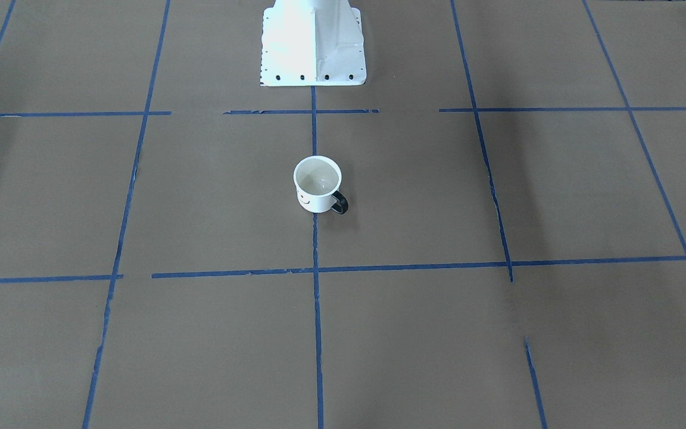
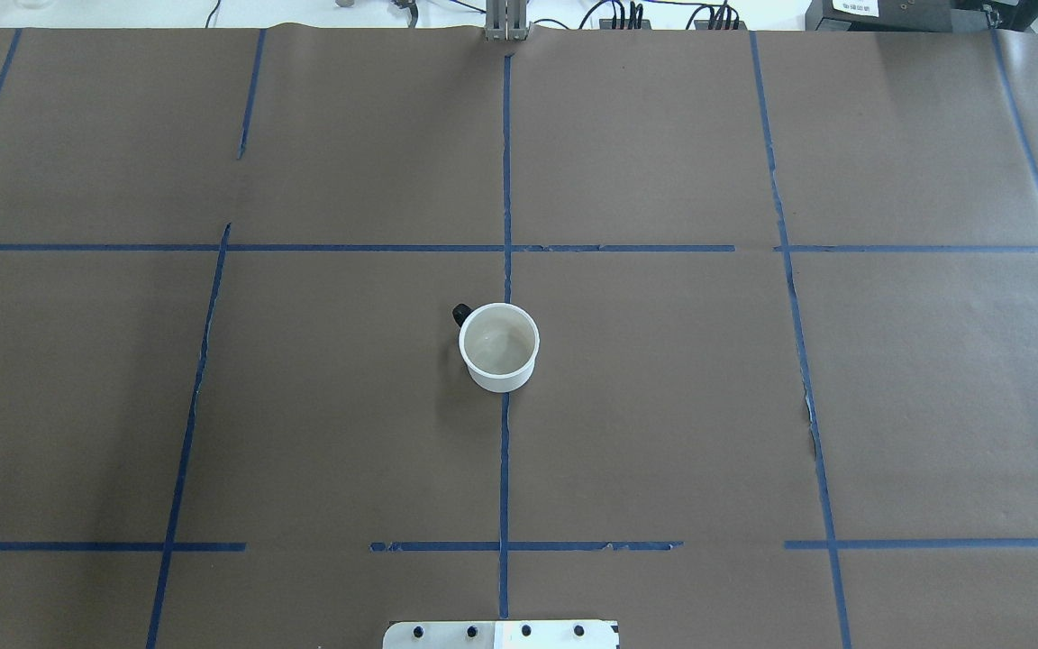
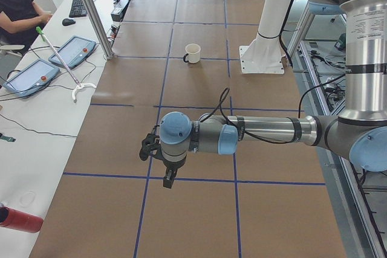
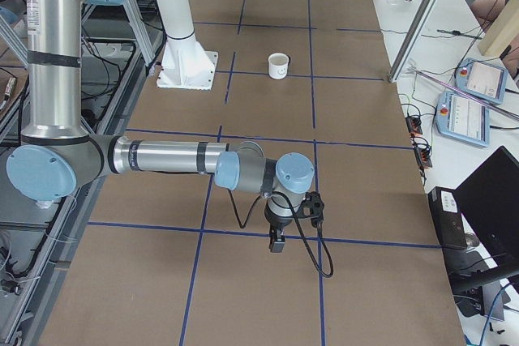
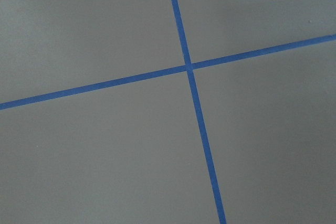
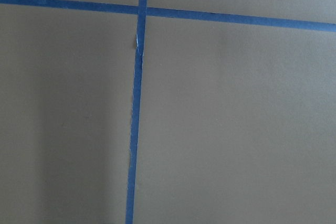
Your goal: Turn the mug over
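The small white mug (image 1: 317,185) stands upright, mouth up, on the middle of the brown table (image 1: 498,333), on a blue tape line. Its black handle (image 1: 340,204) points away from the robot and toward its left. It also shows in the overhead view (image 2: 499,347) and both side views (image 3: 192,53) (image 4: 278,66). My left gripper (image 3: 168,179) hangs over the table far from the mug, toward the robot's left end. My right gripper (image 4: 276,241) hangs far toward the right end. I cannot tell whether either is open or shut. Both wrist views show only table and tape.
The robot's white base (image 1: 313,42) stands at the table's near edge behind the mug. A metal post (image 3: 91,13) and tablets (image 3: 72,51) stand on the operators' side, where a person (image 3: 18,4) sits. A red bottle (image 3: 18,219) lies at the left end.
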Tool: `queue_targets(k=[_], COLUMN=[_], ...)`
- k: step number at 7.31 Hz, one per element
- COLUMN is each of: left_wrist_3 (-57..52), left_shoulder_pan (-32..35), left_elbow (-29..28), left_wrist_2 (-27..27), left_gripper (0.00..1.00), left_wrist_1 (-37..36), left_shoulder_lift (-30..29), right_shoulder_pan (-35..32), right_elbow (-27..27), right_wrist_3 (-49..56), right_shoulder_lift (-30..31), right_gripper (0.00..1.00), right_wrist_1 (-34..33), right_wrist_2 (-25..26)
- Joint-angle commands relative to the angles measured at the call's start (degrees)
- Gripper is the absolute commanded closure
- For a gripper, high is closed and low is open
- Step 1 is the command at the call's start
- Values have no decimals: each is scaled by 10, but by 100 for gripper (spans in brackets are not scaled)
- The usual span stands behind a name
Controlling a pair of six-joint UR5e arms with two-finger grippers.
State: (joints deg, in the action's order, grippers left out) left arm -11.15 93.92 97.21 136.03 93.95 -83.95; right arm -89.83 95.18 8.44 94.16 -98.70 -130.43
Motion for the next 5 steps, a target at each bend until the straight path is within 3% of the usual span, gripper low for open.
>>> queue_targets(k=[1,5], left_wrist_3=[0,0], left_shoulder_pan=[1,2], left_elbow=[3,6], left_wrist_2=[0,0], left_gripper=[0,0], left_wrist_1=[-1,-1], left_shoulder_lift=[2,2], right_shoulder_pan=[0,0], right_elbow=[0,0], right_wrist_3=[0,0], right_shoulder_lift=[0,1], right_gripper=[0,0], right_wrist_1=[0,0], right_wrist_2=[0,0])
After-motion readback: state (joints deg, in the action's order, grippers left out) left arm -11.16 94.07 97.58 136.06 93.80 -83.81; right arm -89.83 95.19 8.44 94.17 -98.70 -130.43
